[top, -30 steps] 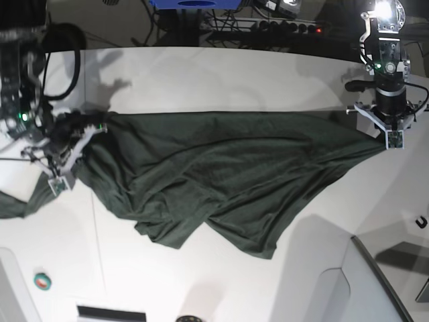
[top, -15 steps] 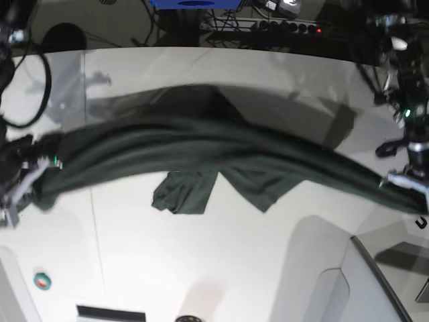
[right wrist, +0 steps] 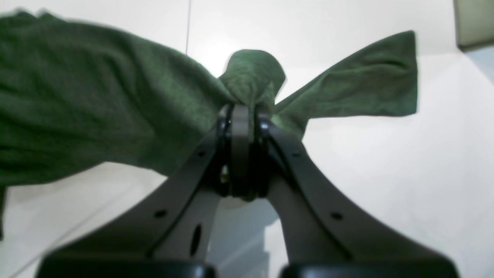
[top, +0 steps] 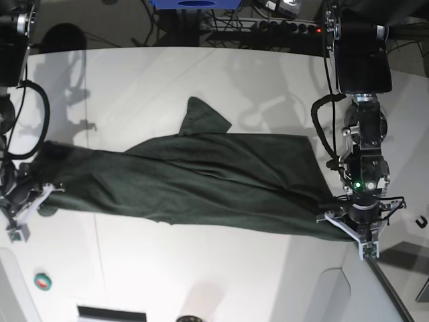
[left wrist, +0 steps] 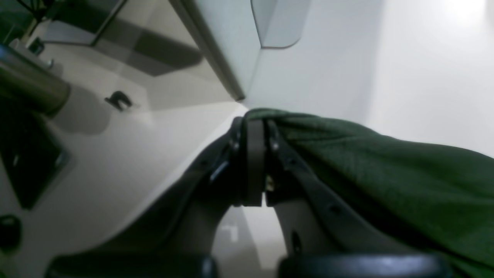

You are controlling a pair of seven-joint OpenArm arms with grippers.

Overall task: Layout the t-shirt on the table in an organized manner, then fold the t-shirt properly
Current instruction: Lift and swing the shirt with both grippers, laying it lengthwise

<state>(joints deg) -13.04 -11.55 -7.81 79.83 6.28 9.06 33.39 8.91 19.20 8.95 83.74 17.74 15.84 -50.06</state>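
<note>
The dark green t-shirt (top: 201, 181) stretches in a wide band across the white table (top: 201, 282), with one sleeve (top: 201, 117) sticking out toward the far side. My left gripper (top: 362, 245) is at the right of the base view, shut on the shirt's right end. In the left wrist view the left gripper (left wrist: 252, 123) pinches the cloth (left wrist: 386, 173), which trails off to the right. My right gripper (top: 20, 225) is at the left edge, shut on the other end. In the right wrist view the right gripper (right wrist: 245, 110) clamps a bunched fold of the t-shirt (right wrist: 96, 116), and a flap (right wrist: 366, 85) fans out to the right.
A grey angled panel (top: 382, 282) sits at the table's near right corner, close to my left gripper. A small black hook-shaped part (top: 421, 221) lies at the right edge. A small red and green round object (top: 42, 280) lies near left. Cables and equipment line the far edge.
Both grippers have swung the shirt up and brought it down nearer the front. It has gone from a blurred airborne band to a flatter spread, with a sleeve pointing to the far side.
</note>
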